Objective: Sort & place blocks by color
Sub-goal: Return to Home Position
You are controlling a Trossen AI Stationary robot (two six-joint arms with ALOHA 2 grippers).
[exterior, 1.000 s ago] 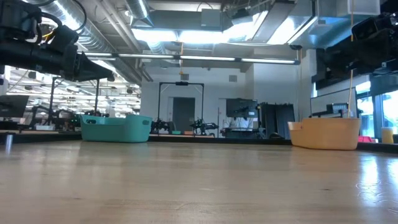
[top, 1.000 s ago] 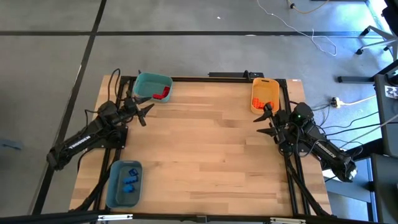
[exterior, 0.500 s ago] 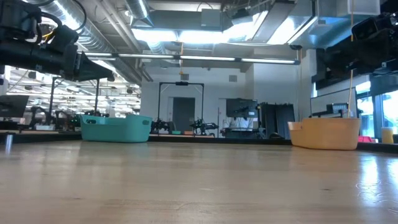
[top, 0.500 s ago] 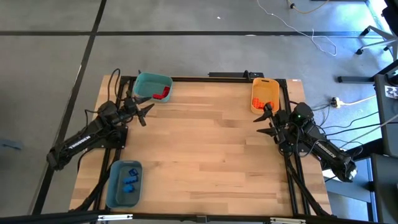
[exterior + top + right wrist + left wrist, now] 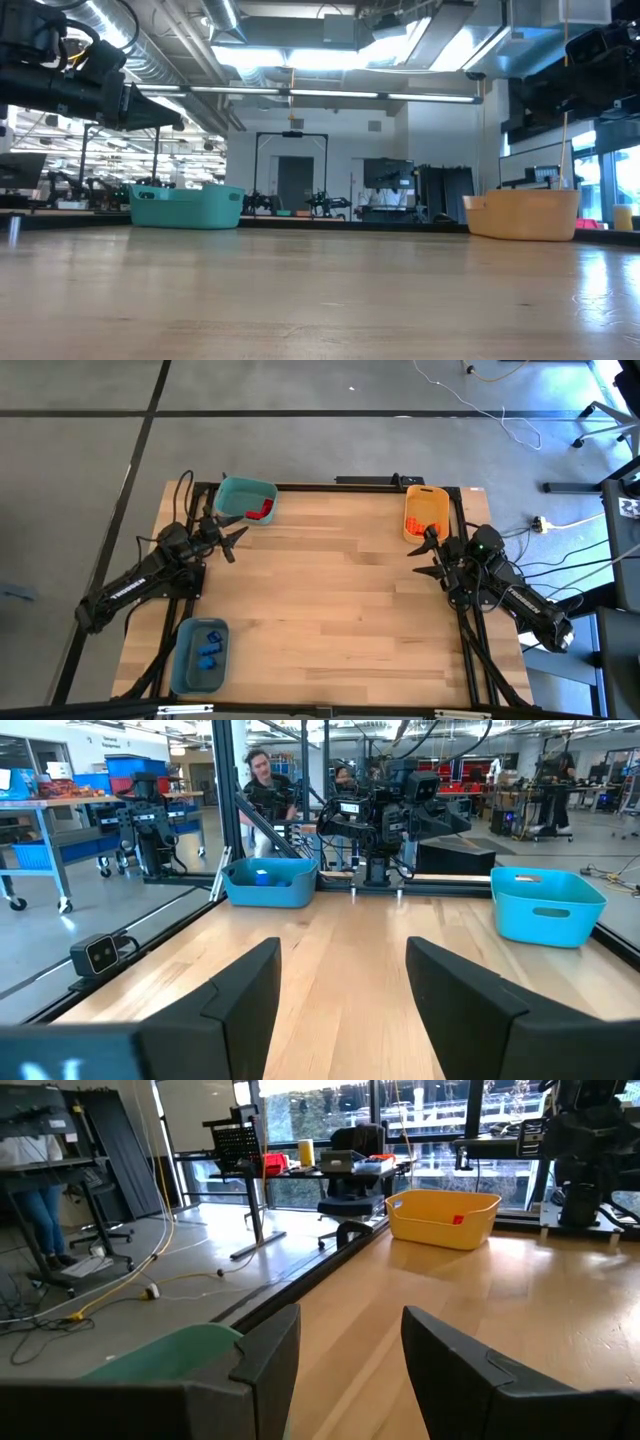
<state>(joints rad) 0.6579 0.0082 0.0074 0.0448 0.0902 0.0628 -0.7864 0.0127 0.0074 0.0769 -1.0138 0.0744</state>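
The red blocks (image 5: 260,510) lie in the teal bin (image 5: 245,499) at the table's far left. Orange blocks (image 5: 426,525) lie in the yellow-orange bin (image 5: 424,510) at the far right. Blue blocks (image 5: 208,650) lie in the grey-blue bin (image 5: 200,653) at the near left. My left gripper (image 5: 238,544) hangs open beside the teal bin, above the table; in the left wrist view (image 5: 350,1350) its fingers are apart with nothing between them. My right gripper (image 5: 421,552) hangs open just near of the yellow-orange bin, also empty (image 5: 340,1000).
The wooden tabletop (image 5: 330,600) between the arms carries no loose blocks that I can see. In the low view the teal bin (image 5: 187,207) and the yellow-orange bin (image 5: 523,214) stand at the far edge. A person (image 5: 262,790) is in the room beyond the table.
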